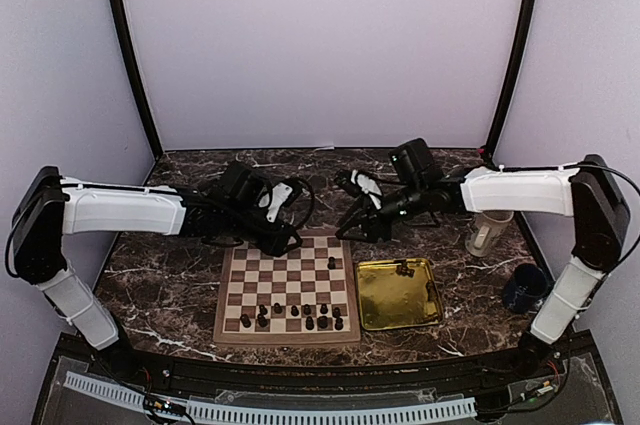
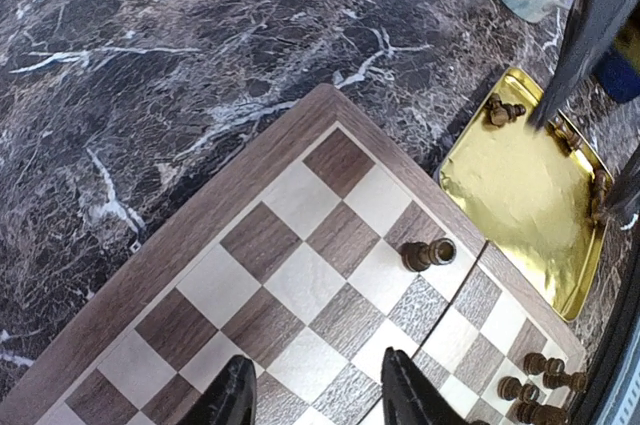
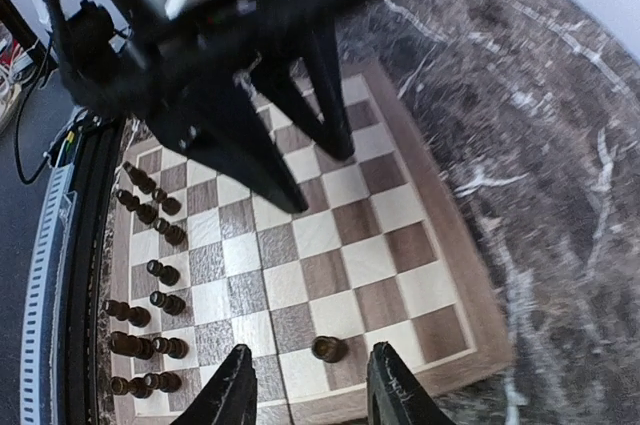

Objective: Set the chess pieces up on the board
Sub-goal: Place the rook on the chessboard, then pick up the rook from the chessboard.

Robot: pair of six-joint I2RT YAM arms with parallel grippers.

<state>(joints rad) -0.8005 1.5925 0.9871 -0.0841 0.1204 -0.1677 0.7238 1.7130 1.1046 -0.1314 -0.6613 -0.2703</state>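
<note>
Left gripper (image 2: 322,400) and right gripper (image 3: 312,390) hung spread, empty, over the board (image 1: 285,270), the right above a lone piece (image 3: 328,348); judged: rise straight clear, then pinch pieces (image 1: 403,268) in the tray (image 1: 375,320) centred, upright.

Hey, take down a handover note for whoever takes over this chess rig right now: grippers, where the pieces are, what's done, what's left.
Left gripper: open, empty, over the far part of the board.
Right gripper: open, empty, above the lone piece, not touching it.
Pieces: a cluster on the board's two near rows; the lone piece farther up, near the right edge; leftover pieces in the gold tray right of the board.
Done: most pieces are on the board.
Left: bring over the leftover pieces and tidy the rows, which look uneven.
</note>
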